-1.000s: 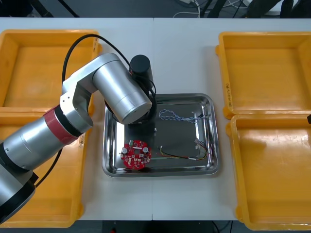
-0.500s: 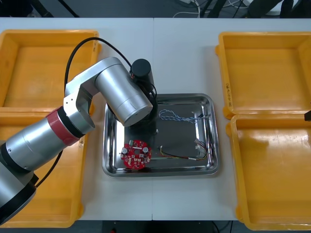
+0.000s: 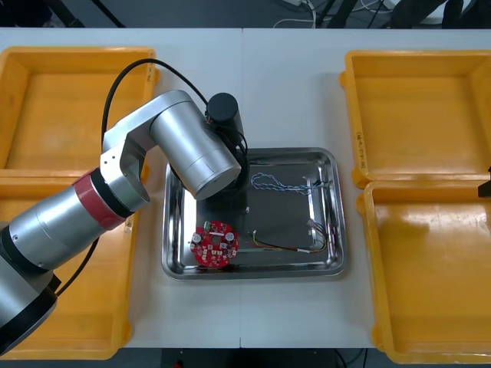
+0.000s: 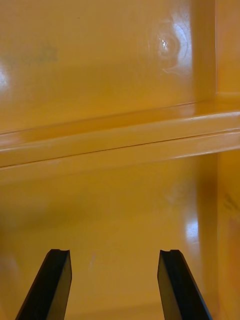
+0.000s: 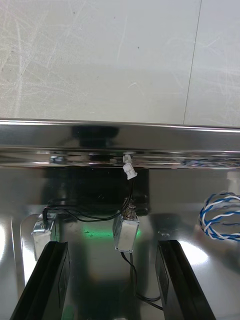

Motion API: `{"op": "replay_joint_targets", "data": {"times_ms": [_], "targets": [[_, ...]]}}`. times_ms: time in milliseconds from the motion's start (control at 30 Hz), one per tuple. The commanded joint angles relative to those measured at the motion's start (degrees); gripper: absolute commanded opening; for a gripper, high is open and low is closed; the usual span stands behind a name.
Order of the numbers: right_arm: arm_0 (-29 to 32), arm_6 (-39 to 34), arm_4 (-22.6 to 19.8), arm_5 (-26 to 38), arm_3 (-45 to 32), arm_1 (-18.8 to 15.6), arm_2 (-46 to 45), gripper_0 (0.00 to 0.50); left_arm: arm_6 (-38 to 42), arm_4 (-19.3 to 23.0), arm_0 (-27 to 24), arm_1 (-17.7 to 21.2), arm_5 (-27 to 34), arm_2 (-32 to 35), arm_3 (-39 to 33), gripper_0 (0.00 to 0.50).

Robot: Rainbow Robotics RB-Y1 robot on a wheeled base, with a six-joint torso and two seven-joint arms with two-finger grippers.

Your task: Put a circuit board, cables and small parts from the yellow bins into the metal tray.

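The metal tray (image 3: 331, 230) holds a round red circuit board (image 3: 215, 244), a twisted blue and white cable (image 3: 282, 184) and a red and yellow cable (image 3: 291, 245). My left arm (image 3: 196, 157) reaches over the tray's back left part and hides its gripper there. In the left wrist view my left gripper (image 5: 114, 245) is open. A small metal part (image 5: 125, 234) with a black cable lies on the tray floor between its fingers, untouched. A second small metal part (image 5: 41, 231) lies by one finger. My right gripper (image 4: 114, 257) stands open over a bin floor, holding nothing.
Two yellow bins (image 3: 69, 107) (image 3: 54, 314) stand at the left and two (image 3: 418, 115) (image 3: 430, 276) at the right, their floors bare. A ridge between two bins (image 4: 120, 140) crosses ahead of the right fingers. The tray rim (image 5: 120, 136) and light table (image 5: 100, 60) lie beyond the left fingers.
My left gripper has opened and let the small metal part rest on the tray floor. The left arm shifted slightly. The right arm has turned and lowered slightly.
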Motion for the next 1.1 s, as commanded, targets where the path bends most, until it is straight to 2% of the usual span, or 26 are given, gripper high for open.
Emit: {"op": "replay_joint_targets", "data": {"times_ms": [33,433,733,933,1100], "targets": [[0.7,4.6,-0.7,-0.5,-1.5,-3.1,-1.9,0.500,0.9,1.6,0.3,0.9,1.6,2.5,-3.3,0.500],[1.0,7.1,-0.9,0.3,-1.5,-3.3,-1.8,0.500,-5.8,9.6,0.0,7.6,13.9,13.2,-12.7,0.500],[1.4,7.2,-0.5,0.3,-1.5,-3.3,-1.8,0.500,-11.7,15.8,0.0,12.5,20.5,22.2,-14.5,0.500],[1.4,7.2,-0.8,0.3,-1.5,-3.3,-1.9,0.500,-15.3,16.8,0.9,15.0,24.1,26.2,-14.5,0.500],[1.4,7.1,-0.6,0.9,-1.5,-3.3,-1.8,0.500,-18.9,17.3,3.1,17.0,24.3,29.2,-15.1,0.500]]}}
